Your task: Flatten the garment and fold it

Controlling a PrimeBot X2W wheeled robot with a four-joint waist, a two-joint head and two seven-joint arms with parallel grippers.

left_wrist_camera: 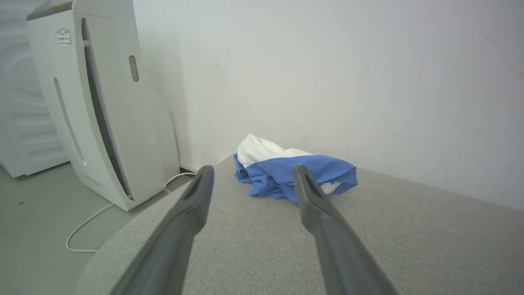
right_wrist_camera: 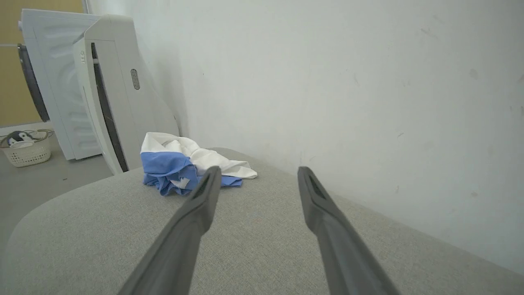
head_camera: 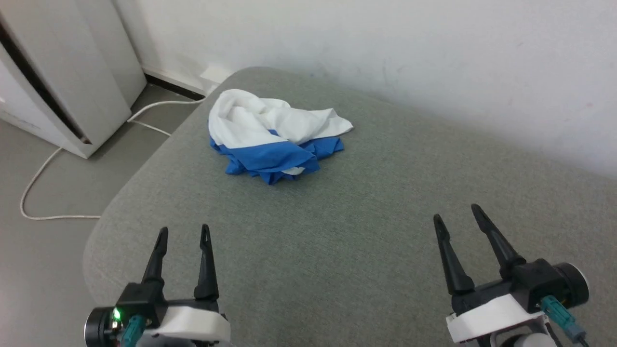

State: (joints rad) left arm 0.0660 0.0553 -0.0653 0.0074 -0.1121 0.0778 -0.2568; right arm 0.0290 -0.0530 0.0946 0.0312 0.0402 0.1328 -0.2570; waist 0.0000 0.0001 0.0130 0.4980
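Toward the far left of the broad grey woven-fabric cushion, close to the plain white painted wall: crumpled white T-shirt with royal-blue parts, bunched in a loose heap, white cloth on top and toward the wall, blue folds spilling along the near edge. Not yet flattened, not yet folded. Down at the near left, over the cushion's rounded corner: left gripper with two long dark fingers, jaws spread apart, nothing between them, well short of the shirt. At the near right: right gripper of the same build, likewise released and empty, fingers splayed and leaning a little to one side, well apart from the heap. Off the cushion to the left, on the grey floor: tall white plastic appliance with a dark vertical slot, thin white cable looping over the floor beside it. Farther back, in the right wrist view: small pale woven basket on the floor.
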